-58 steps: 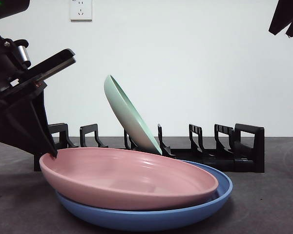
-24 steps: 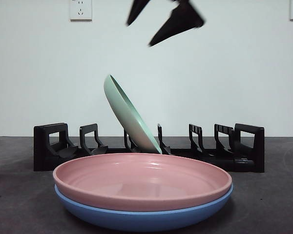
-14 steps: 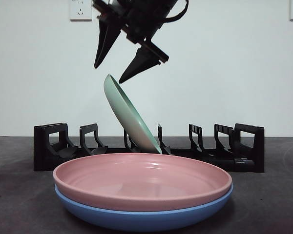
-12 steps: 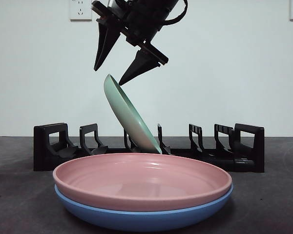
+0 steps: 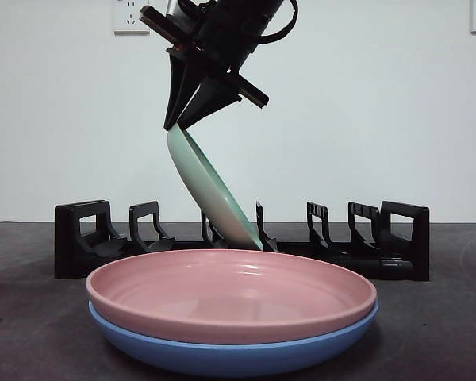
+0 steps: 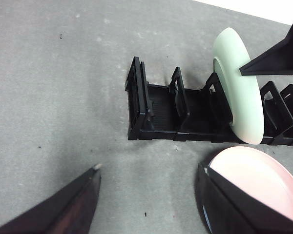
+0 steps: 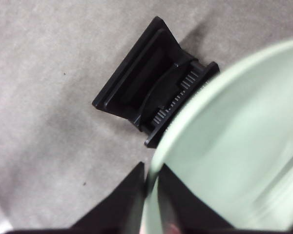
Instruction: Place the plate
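A pale green plate [image 5: 210, 194] leans tilted in the black dish rack [image 5: 397, 238], its lower edge in a middle slot. My right gripper [image 5: 178, 125] comes down from above and is shut on the plate's top rim. In the right wrist view its jaws [image 7: 151, 183] pinch the green plate's [image 7: 234, 136] edge, with the rack [image 7: 141, 87] below. My left gripper [image 6: 149, 168] hangs open and empty over the table near the rack's [image 6: 156, 107] end. From there the green plate [image 6: 239, 102] shows edge-on.
A pink plate [image 5: 230, 294] lies nested on a blue plate [image 5: 222, 357] in front of the rack, close to the camera. The rack has several unfilled slots on both sides of the green plate. A wall socket [image 5: 131, 16] sits on the white wall behind.
The left arm let go of the pink plate, which settled flat on the blue one, and left the front view. The right gripper dropped from above and shut on the green plate's rim.
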Robot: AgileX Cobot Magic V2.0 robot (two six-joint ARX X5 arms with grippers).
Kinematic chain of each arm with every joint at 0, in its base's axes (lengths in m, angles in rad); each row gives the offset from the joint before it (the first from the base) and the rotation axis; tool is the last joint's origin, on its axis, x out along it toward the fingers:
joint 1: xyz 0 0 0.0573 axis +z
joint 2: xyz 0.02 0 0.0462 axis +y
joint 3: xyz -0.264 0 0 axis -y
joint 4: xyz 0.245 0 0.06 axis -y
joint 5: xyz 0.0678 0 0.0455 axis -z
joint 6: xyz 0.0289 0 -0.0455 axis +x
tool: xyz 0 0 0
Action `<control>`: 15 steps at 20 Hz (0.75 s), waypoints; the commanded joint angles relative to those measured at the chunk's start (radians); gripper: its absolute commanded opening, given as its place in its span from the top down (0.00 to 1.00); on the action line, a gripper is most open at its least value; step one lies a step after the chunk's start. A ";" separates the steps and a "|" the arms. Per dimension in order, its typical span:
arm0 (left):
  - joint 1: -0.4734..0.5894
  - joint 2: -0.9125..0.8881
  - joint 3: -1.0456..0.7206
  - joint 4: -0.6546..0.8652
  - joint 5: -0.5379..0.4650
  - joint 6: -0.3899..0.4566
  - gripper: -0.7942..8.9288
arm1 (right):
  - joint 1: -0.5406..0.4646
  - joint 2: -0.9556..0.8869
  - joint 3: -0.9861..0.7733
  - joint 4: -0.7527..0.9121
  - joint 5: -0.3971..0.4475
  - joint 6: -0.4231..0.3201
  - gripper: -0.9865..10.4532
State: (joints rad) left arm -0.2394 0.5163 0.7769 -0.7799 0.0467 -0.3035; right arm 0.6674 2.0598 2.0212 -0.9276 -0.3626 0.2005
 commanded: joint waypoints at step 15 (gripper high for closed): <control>0.000 0.002 0.017 0.064 -0.004 -0.004 0.59 | 0.012 -0.081 0.129 -0.078 -0.083 0.011 0.90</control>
State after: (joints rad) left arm -0.2394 0.5163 0.7769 -0.7254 0.0467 -0.3038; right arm 0.6678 1.9743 2.1189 -1.0115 -0.4423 0.2218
